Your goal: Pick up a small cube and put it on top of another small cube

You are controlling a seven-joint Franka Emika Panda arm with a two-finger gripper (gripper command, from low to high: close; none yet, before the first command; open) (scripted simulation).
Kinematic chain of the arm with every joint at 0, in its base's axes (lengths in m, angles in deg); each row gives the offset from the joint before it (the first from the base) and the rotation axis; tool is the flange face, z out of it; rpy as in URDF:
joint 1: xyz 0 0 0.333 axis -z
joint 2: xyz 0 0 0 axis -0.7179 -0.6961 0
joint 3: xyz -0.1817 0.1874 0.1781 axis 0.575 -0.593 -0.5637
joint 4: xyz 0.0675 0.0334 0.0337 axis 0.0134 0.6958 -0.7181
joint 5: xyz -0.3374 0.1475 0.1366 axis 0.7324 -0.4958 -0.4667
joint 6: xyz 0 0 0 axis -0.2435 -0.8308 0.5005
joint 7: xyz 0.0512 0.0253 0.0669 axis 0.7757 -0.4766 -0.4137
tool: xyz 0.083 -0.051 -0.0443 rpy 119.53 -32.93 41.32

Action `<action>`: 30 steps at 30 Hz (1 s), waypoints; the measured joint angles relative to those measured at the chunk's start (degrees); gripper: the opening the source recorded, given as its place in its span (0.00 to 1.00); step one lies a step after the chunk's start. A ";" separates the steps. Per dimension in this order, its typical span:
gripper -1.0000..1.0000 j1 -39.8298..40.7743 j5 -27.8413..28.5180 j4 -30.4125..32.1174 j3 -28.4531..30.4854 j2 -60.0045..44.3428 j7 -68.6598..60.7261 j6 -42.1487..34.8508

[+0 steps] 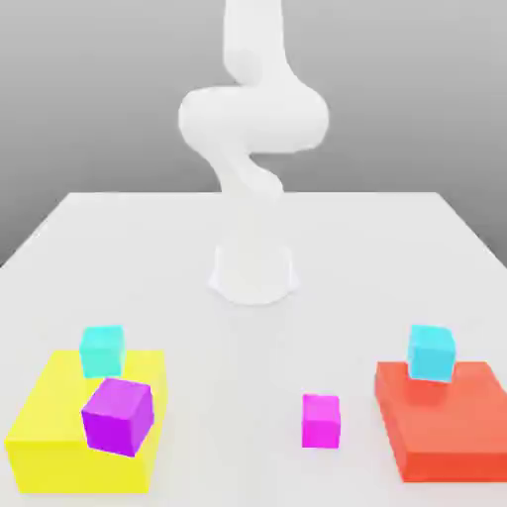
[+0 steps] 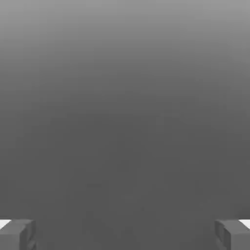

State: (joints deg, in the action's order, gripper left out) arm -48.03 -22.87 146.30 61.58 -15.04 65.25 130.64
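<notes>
I see my claw (image 2: 125,234) released, fingers wide apart — the magenta cube (image 1: 321,420) sits alone on the bench (image 1: 253,238), between yellow block (image 1: 59,436) and red block (image 1: 451,431).

Magenta small cube (image 1: 321,420); cyan cube (image 1: 431,352); red slab (image 1: 451,426).

You're looking at plain, untextured blocks with a smooth matt finish: the magenta cube (image 1: 321,420), the two cyan cubes (image 1: 102,350) (image 1: 431,352), the purple cube (image 1: 119,415), and the yellow (image 1: 45,436) and red (image 1: 446,436) slabs all look like flat-coloured plastic without gloss. The table (image 1: 248,327) is a smooth, matt white surface. The arm (image 1: 253,119) reads as smooth white plastic with a soft sheen, and the fingers (image 2: 17,234) look matt grey.
</notes>
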 joint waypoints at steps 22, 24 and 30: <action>0.50 -11.05 1.48 22.32 -1.33 -45.09 15.38 27.28; 0.50 -11.64 3.19 22.28 -0.49 -48.02 16.80 29.70; 0.50 -11.58 3.53 20.81 -0.51 -56.96 17.13 36.92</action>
State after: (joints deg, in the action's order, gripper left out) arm -59.61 -19.34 167.11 61.07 -72.00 82.38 167.56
